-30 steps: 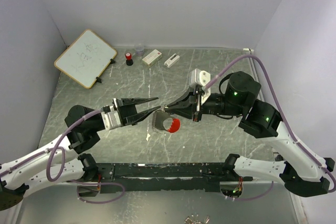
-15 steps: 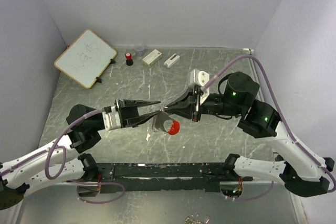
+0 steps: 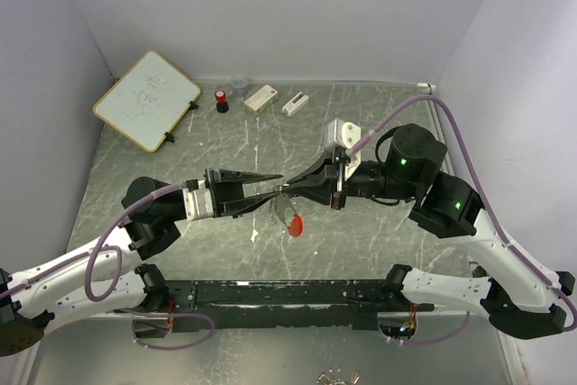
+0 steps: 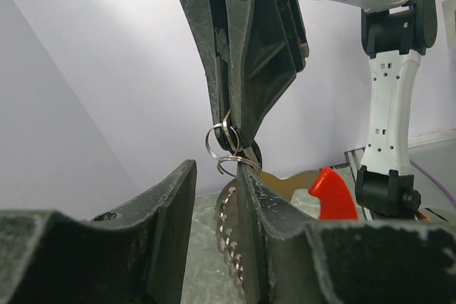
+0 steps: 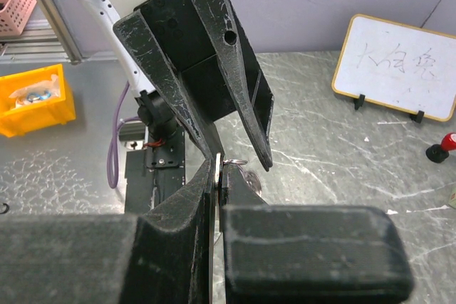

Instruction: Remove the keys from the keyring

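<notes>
Your right hand (image 3: 289, 188) is pinching fully closed on the keyring (image 3: 293, 221), a small red crescent-shaped clip hanging from thin silvery metal rings. It is gripping the rings (image 4: 222, 144) at its fingertips. The keyring is hanging in the air above the grey marbled bench (image 3: 225, 142), about mid-bench, between the two arms.

Your left hand (image 3: 275, 187) is standing partly open, tip to tip with the right hand. In the left wrist view its two fingers (image 4: 171, 197) are showing a clear gap. The lower ring is touching the tip of the finger on the right of that view. A serrated silvery strip (image 4: 228, 236) is hanging down in the gap, against that same finger. You cannot tell from these views whether that finger is hooking the ring. The red clip (image 4: 331, 194) is hanging outside the gap, on the right.

Far-left corner: a white rectangular whiteboard (image 3: 147, 99) is leaning tilted, and a red-capped black bottle (image 3: 221, 100) is standing just beside it.
</notes>
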